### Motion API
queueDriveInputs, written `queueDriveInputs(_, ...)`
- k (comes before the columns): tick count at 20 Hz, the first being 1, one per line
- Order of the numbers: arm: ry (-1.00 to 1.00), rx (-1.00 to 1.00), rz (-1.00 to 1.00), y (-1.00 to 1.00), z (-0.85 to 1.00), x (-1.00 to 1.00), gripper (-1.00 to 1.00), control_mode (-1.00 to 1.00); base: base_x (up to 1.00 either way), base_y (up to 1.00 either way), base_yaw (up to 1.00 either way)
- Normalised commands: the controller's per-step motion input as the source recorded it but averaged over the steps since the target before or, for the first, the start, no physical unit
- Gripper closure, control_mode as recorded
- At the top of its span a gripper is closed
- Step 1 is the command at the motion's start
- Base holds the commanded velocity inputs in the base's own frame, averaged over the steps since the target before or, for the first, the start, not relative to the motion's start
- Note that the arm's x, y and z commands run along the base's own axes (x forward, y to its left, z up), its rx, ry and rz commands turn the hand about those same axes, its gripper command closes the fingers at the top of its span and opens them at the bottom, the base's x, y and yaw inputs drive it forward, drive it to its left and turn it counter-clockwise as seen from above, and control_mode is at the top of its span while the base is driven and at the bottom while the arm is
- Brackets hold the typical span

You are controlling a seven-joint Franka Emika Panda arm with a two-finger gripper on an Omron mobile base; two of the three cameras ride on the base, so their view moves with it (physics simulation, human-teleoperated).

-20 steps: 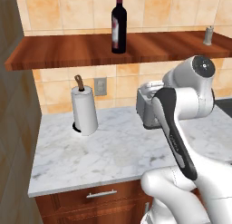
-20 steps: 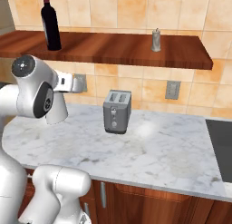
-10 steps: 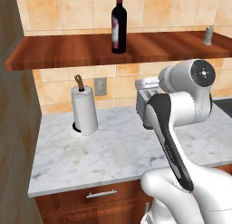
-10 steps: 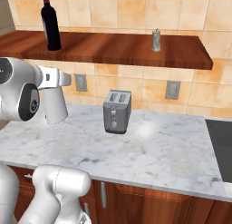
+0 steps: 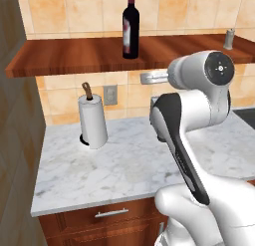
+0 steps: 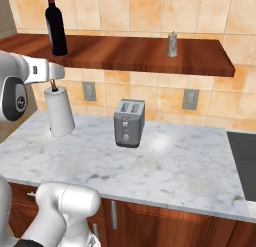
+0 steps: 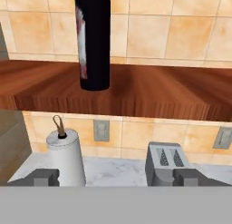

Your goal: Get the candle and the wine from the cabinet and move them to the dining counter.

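wine [image 7: 93, 41] standing on cabinet [image 7: 136, 94], open front, toaster [image 7: 166, 163] well below

One wine bottle [image 5: 130, 26] stands at the top centre of the left base view, on the one shelf [image 5: 89, 58] that crosses the upper part of the frame. One candle [image 6: 172, 44] sits at the upper middle right of the right base view. One paper towel roll [image 5: 92, 119] stands at the left centre of the left base view, on the one worktop [image 5: 114, 173]. One toaster [image 6: 129, 123] is at the centre of the right base view. Two wall outlets show there: one [image 6: 89, 91] left of centre, one [image 6: 190, 99] right of centre. One drawer handle [image 5: 111, 213] sits at the bottom centre of the left base view.
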Motion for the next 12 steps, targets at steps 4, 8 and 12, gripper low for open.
queueDriveInputs(4, -0.01, 0.00, 0.02, 0.12, 0.38, -0.03, -1.00, -1.00, 0.00, 0.00, 0.00)
queueDriveInputs(8, 0.03, 0.00, 0.02, 0.02, 0.30, 0.00, -1.00, -1.00, 0.00, 0.00, 0.00)
queueDriveInputs(12, 0.00, 0.00, 0.06, 0.00, 0.29, 0.01, -1.00, -1.00, 0.00, 0.00, 0.00)
